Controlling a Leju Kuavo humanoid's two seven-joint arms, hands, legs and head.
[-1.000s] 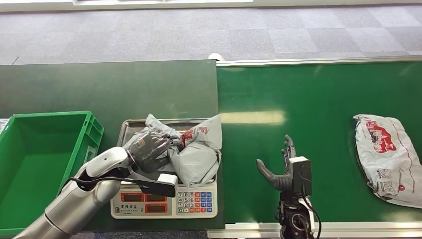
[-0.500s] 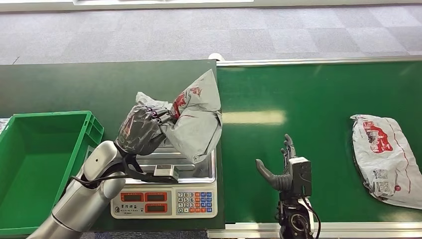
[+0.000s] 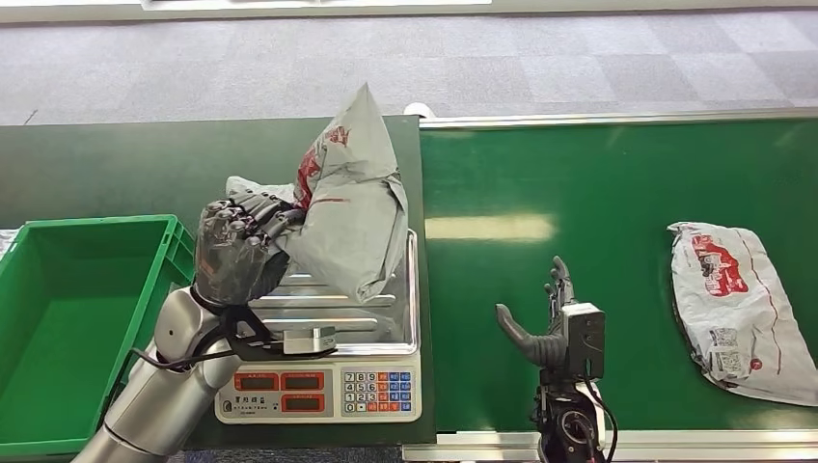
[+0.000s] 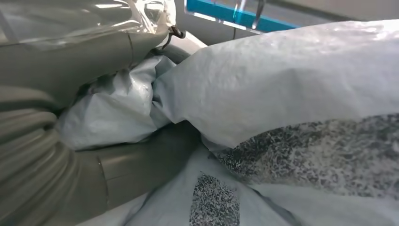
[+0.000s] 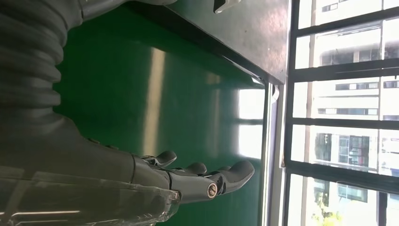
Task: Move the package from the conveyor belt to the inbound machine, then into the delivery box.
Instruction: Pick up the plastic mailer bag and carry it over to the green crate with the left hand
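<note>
Presently, the left hand [image 3: 238, 253] grasps a crumpled grey plastic mailer package with red print [image 3: 349, 210], held clear above the steel tray of the white weighing scale [image 3: 333, 359] beside the green plastic delivery box [image 3: 58, 309]. Right hand [image 3: 547, 331]: released, fingers apart, over the green conveyor belt's near edge [image 3: 617, 183]. A second grey mailer package [image 3: 738, 307] lies flat at the belt's right end.

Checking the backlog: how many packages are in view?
2: one package held by the left hand above the scale, another package lying on the conveyor belt.
</note>
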